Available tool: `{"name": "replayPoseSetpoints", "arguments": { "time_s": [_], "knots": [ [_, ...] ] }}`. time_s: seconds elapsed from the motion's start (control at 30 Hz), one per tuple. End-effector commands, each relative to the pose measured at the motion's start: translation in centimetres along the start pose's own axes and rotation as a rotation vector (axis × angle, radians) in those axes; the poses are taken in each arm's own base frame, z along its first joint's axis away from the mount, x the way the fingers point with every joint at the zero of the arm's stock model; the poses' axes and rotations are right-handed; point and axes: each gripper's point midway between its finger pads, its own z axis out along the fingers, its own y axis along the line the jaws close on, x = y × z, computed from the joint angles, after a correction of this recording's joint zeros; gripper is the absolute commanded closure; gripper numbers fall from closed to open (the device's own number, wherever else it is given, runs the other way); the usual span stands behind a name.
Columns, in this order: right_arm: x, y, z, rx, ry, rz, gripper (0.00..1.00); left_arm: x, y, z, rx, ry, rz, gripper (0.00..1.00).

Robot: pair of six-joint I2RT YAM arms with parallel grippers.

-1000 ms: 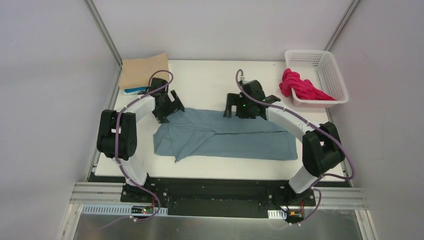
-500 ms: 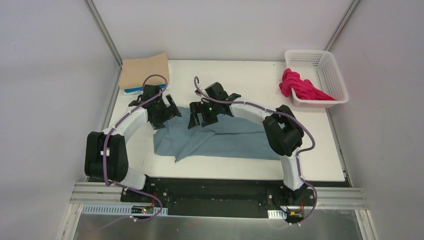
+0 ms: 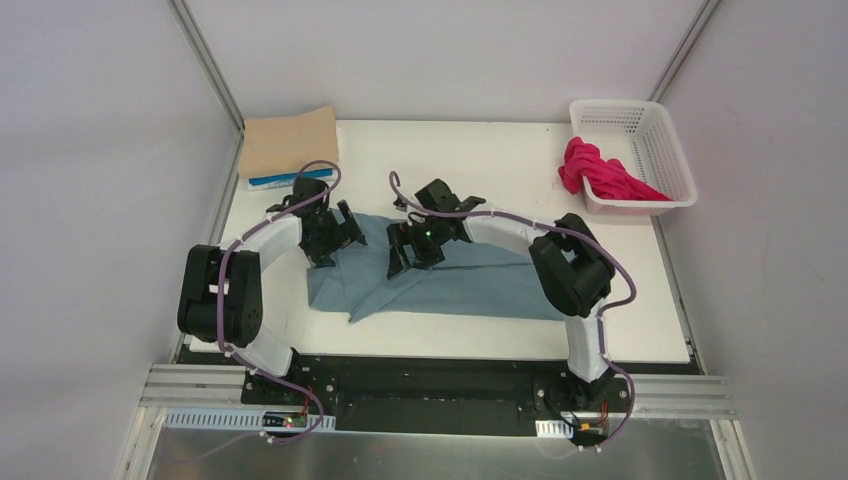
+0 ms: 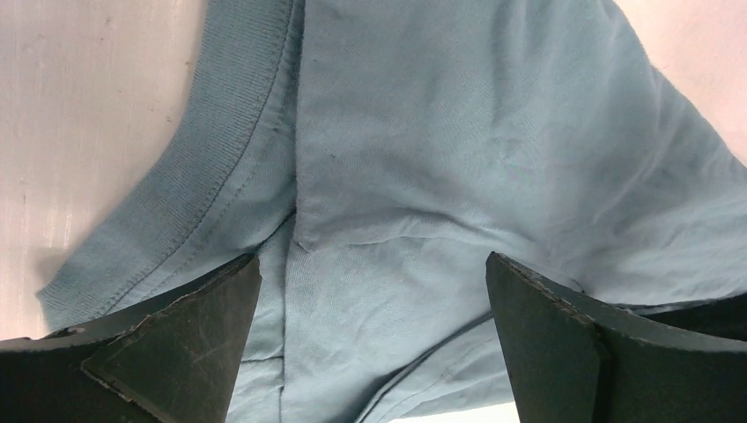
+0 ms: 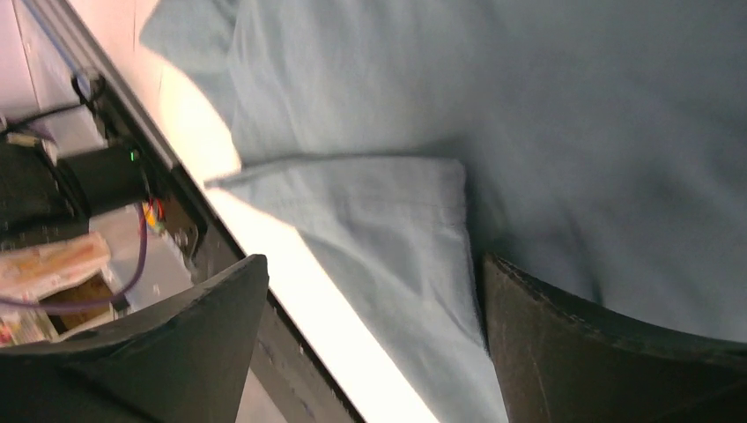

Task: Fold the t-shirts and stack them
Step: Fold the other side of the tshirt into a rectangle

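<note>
**While both arms hang over it, the teal tee lies lengthwise across the table**

Seen from the top camera, the dusty teal-blue t-shirt [image 3: 470,285] is spread on the white table [image 3: 450,160] near the front edge. Its long axis runs left to right, parallel to that edge. Its left end is rumpled, with a flap folded over. The left gripper [image 3: 333,235] is at the shirt's far-left corner and the right gripper [image 3: 405,250] is over its left-centre part; both have their jaws spread. A tan t-shirt [image 3: 290,140] lies folded at the far-left corner on a bright blue t-shirt [image 3: 268,182]. A magenta-red t-shirt [image 3: 600,172] is bunched in the white basket [image 3: 655,120] at the far right.

From the left wrist, the left gripper [image 4: 372,264] has its fingers [image 4: 194,344] wide apart, with nothing between them. Below them is the teal-blue t-shirt [image 4: 440,159], and its ribbed collar [image 4: 220,176] curves along the left, beside bare table [image 4: 88,106].

From the right wrist, the right gripper [image 5: 374,264] also has its jaws wide apart and grips nothing. A folded flap [image 5: 396,229] of the teal-blue t-shirt [image 5: 573,132] lies under the gap, near the table [image 5: 189,115] edge.
</note>
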Motion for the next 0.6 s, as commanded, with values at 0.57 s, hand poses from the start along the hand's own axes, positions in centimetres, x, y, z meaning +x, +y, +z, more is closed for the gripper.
{"name": "replayPoseSetpoints", "arguments": {
  "time_s": [0.57],
  "knots": [
    [3.5,0.0,-4.6,0.188,-0.057,-0.166,0.12,-0.4,1.0,-2.5,-0.048,-0.056,0.005,0.01]
  ]
}}
